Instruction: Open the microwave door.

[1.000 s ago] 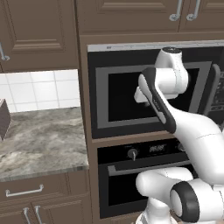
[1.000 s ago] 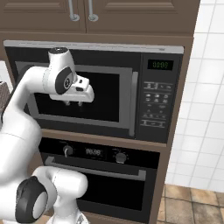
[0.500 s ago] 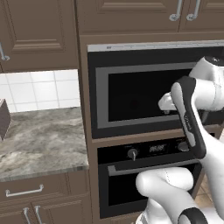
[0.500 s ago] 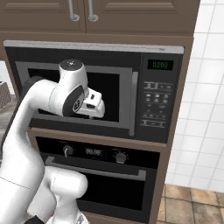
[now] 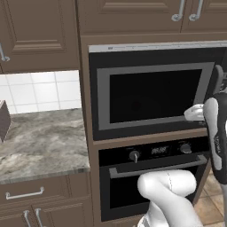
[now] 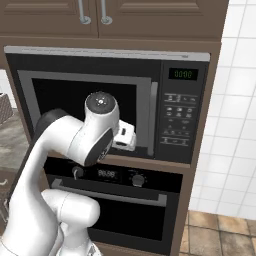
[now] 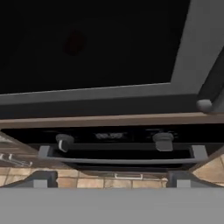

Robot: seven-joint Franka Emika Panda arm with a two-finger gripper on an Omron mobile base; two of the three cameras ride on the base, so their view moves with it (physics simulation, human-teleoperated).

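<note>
The microwave (image 6: 186, 59) is built into the cabinet wall, and its button panel (image 6: 180, 120) sits on the right. The microwave door (image 5: 150, 95) (image 6: 60, 95) lies flush and shut. Its vertical grey handle (image 6: 154, 117) (image 5: 218, 77) runs along the door's right edge. My gripper (image 6: 126, 140) (image 5: 193, 113) hovers in front of the door's lower right corner, just left of the handle's lower end (image 7: 205, 104). In the hand view my gripper (image 7: 111, 179) is open; its fingertips (image 7: 43, 178) stand wide apart, touching nothing, and the dark window glass (image 7: 87, 43) is close ahead.
A black oven (image 5: 150, 177) with knobs and a horizontal bar handle (image 6: 107, 196) sits under the microwave. A marble counter (image 5: 40, 142) extends to the left, with a dark object (image 5: 3, 119) at its edge. Brown cabinets (image 5: 133, 13) hang above. A white tiled wall (image 6: 235, 125) stands on the right.
My arm swung right across the door and dropped toward its lower right corner near the handle. The gripper went from partly closed to wide open.
</note>
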